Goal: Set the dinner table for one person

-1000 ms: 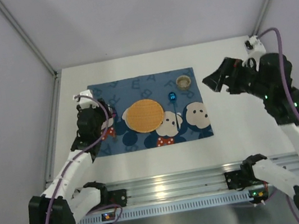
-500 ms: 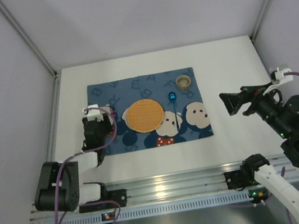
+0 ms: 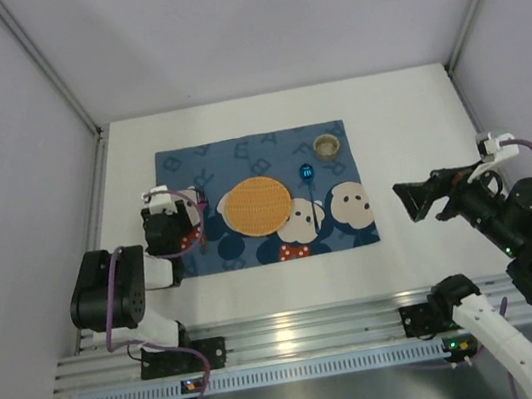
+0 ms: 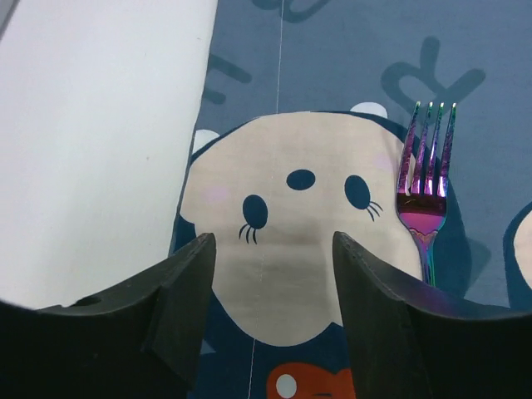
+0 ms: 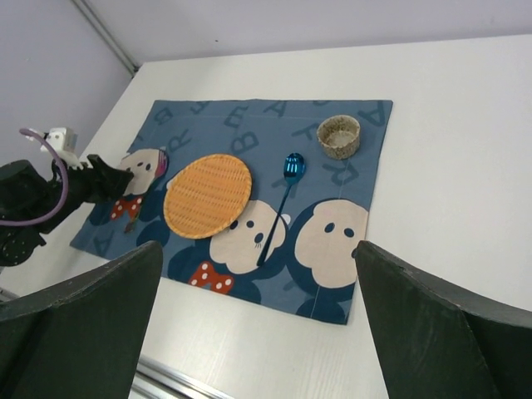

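Observation:
The white dinner table (image 3: 406, 127) carries a blue cartoon-print placemat (image 3: 272, 239). On the mat lie an orange woven plate (image 3: 257, 206), a blue spoon (image 3: 308, 178) to its right, a small woven bowl (image 3: 326, 144) at the far right and an iridescent fork (image 3: 199, 202) at the left. My left gripper (image 3: 187, 234) is open and empty, low over the mat's left edge, with the fork (image 4: 426, 191) just to the right of its jaws (image 4: 270, 274). My right gripper (image 3: 414, 201) is open and empty, raised to the right of the mat (image 5: 258, 249).
The ribbed aluminium rail (image 3: 298, 336) runs along the near edge, with both arm bases on it. Grey walls with metal frame posts (image 3: 48, 67) enclose the table on the left, back and right. The left arm (image 5: 37, 204) is folded at the mat's near left corner.
My right arm has swung from the far right back towards the near right, gripper still open. My left arm has folded back, its gripper staying over the mat's left edge.

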You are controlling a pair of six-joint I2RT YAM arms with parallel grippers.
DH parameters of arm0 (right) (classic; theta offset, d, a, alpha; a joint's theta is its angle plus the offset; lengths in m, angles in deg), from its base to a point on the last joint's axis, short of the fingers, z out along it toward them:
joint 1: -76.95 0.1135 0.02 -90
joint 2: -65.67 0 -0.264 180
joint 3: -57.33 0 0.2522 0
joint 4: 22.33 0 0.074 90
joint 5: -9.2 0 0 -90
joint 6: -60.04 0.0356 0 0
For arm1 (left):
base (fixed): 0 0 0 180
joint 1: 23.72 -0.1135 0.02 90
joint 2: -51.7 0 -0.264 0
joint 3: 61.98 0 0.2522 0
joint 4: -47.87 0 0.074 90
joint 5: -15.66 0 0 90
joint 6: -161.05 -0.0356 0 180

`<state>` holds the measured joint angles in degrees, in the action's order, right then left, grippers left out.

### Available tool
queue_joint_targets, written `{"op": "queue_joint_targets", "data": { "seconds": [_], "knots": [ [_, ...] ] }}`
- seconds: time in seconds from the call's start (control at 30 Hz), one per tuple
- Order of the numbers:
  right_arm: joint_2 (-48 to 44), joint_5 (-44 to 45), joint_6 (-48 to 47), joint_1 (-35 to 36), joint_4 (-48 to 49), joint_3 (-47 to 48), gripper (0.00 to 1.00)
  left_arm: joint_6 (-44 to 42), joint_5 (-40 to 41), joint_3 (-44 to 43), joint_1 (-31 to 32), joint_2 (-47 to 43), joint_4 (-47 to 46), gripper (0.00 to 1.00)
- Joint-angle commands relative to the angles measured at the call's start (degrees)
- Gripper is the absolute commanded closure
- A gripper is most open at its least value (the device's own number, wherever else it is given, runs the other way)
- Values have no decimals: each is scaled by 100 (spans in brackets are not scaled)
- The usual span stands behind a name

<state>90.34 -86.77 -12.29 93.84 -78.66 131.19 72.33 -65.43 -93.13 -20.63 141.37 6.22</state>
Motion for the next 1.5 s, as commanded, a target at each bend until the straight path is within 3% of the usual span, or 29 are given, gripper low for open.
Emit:
{"op": "queue_joint_targets", "data": {
  "seconds": [0.0,0.07,0.1,0.2,0.27,0.47,0.77,0.9,1.17,1.47],
  "knots": [
    [109,-158,-115,61,90,12,0,101,-56,-63,-28,77,-804,35],
    [152,-184,-159,61,160,-120,0,83,-56,-19,-28,77,-909,30],
    [187,-193,-194,61,265,-190,0,92,-47,-10,-28,68,-901,2],
    [459,42,-195,61,616,-489,0,92,-47,-19,-28,60,-892,1],
    [889,359,350,61,793,-420,0,83,-38,-19,-28,68,-892,1],
    [2296,97,616,61,1959,-463,0,83,-47,-19,-28,77,-892,1],
    [2464,1174,-2452,175,4498,-2649,0,83,-47,-19,-28,77,-901,1],
    [2657,1714,-2321,-114,5389,-3257,0,83,-47,-19,-28,77,-901,1],
    [4282,2205,-1838,-950,6460,-3355,0,83,-56,-19,-28,68,-901,1],
    [5083,1627,-1257,-1574,8656,-3882,0,83,-56,-19,-28,77,-901,1]
  ]
}}
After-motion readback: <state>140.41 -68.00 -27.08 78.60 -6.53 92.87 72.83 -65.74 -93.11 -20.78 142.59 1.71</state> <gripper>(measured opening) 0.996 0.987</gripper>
